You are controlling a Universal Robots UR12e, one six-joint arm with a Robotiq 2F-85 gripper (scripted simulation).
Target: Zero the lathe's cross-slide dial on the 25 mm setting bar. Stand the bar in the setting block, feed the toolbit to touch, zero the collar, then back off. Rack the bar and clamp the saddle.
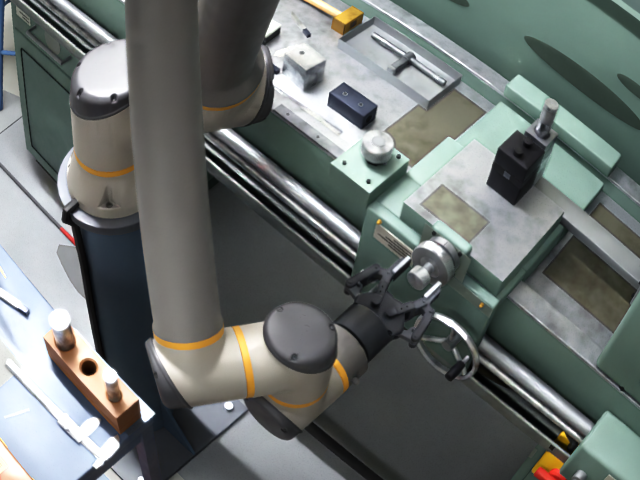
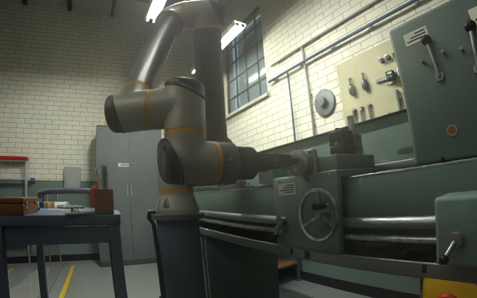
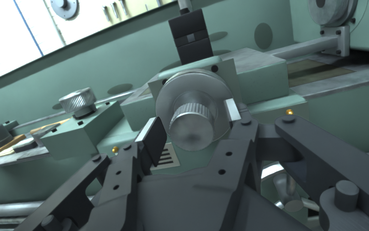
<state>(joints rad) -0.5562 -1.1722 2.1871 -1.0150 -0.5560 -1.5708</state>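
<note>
The setting bar [image 1: 545, 118] stands upright behind the black toolpost [image 1: 516, 164] on the cross-slide, partly hidden by it. The cross-slide dial [image 1: 435, 257] [image 3: 191, 106] with its knurled knob [image 1: 420, 276] [image 3: 190, 125] faces out from the front of the saddle. My gripper [image 1: 411, 281] [image 3: 190, 122] is open, with a finger on either side of the knob, and holds nothing. A dark block [image 1: 352, 105] sits on the lathe bed to the left. A knurled saddle clamp knob [image 1: 378, 146] [image 3: 77, 101] tops a green block beside the cross-slide.
The carriage handwheel [image 1: 447, 352] [image 2: 318, 214] hangs just below my gripper. A wooden rack [image 1: 91, 381] with an empty hole and two pins stands on the blue table. A tray [image 1: 399, 62] with a T-handle lies on the bed.
</note>
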